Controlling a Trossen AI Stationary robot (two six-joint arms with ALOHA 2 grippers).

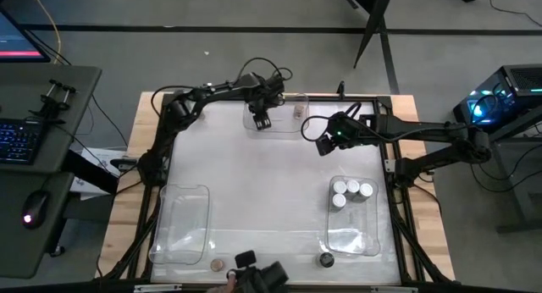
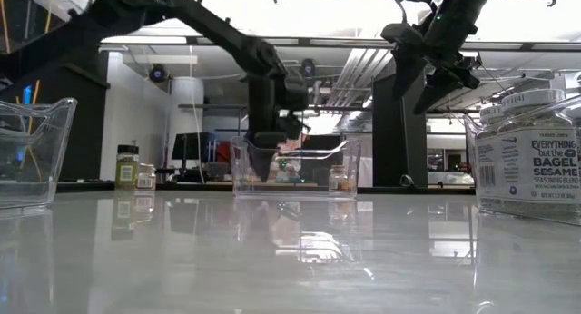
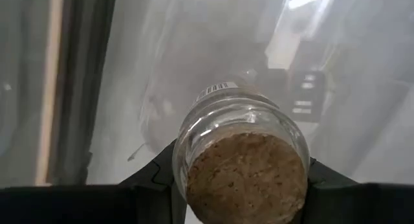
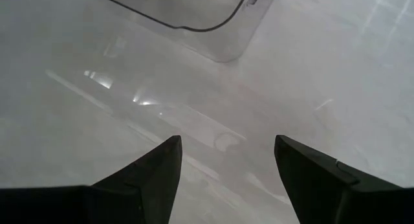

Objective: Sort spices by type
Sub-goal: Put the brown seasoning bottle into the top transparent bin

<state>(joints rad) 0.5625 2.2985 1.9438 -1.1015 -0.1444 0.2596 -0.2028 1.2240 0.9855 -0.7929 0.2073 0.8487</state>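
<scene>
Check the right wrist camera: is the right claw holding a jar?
No. The right claw is open and empty, with only bare table between its fingers.

- The left gripper [image 1: 260, 121] is hanging over the far bin [image 1: 292, 124], with a spice jar [image 3: 240, 160] sitting between its fingers.
- A second jar [image 1: 298, 112] is standing in that bin, just to its right.
- The right gripper [image 1: 324, 146] is hovering over bare table [image 1: 254, 183], right of the left one.
- Four jars [image 1: 351, 191] are standing in the right bin [image 1: 351, 238], nearer the front edge than the right gripper.
</scene>
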